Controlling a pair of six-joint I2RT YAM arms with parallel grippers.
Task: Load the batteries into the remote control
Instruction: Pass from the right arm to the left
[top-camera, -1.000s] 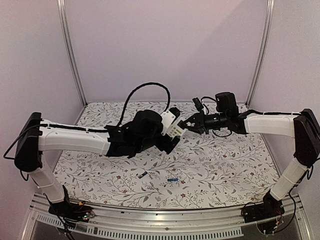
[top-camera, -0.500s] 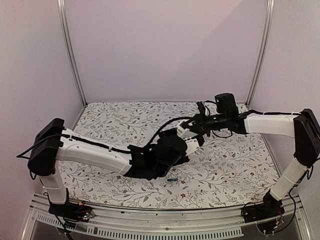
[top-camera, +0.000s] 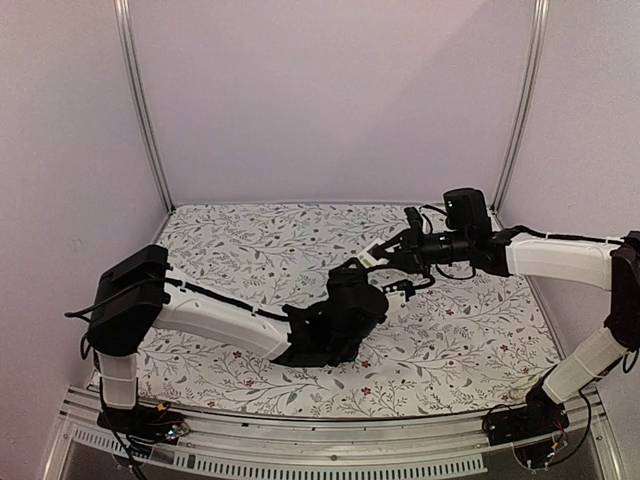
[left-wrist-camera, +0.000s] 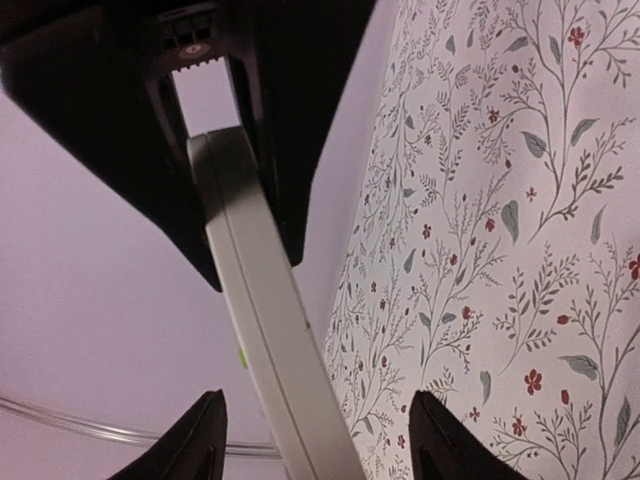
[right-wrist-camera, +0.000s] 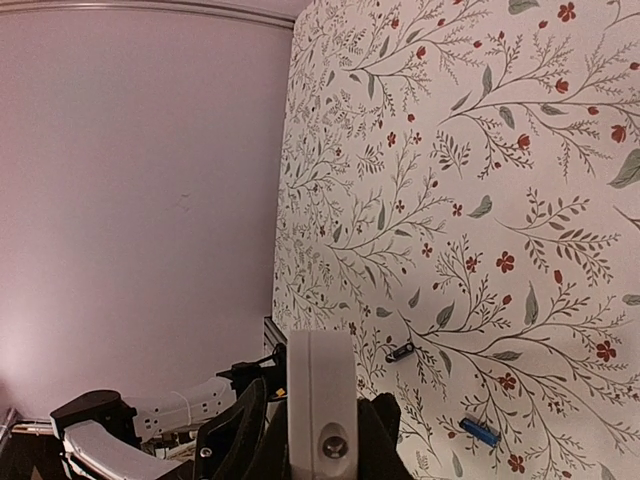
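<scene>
My right gripper (top-camera: 395, 252) is shut on the white remote control (top-camera: 372, 258) and holds it above the floral table. In the right wrist view the remote control's end (right-wrist-camera: 320, 400) sits between the black fingers (right-wrist-camera: 235, 430). My left gripper (left-wrist-camera: 320, 445) is open, with the remote control's thin edge (left-wrist-camera: 250, 300) running between its fingertips (left-wrist-camera: 205, 440) and a gap on each side. On the table below lie the batteries, one blackish (right-wrist-camera: 400, 351) and one blue (right-wrist-camera: 479, 431). From the top camera the left arm (top-camera: 230, 325) hides them.
The floral table cover (top-camera: 460, 330) ends at the metal rail (top-camera: 330, 440) along the near edge. Pale walls and frame posts (top-camera: 140, 100) close in the back and sides. The left arm lies low across the table's front middle.
The left arm turned its gripper and moved slightly down, to reach under the remote, and now covers the batteries in the top view. The right arm drew slightly right.
</scene>
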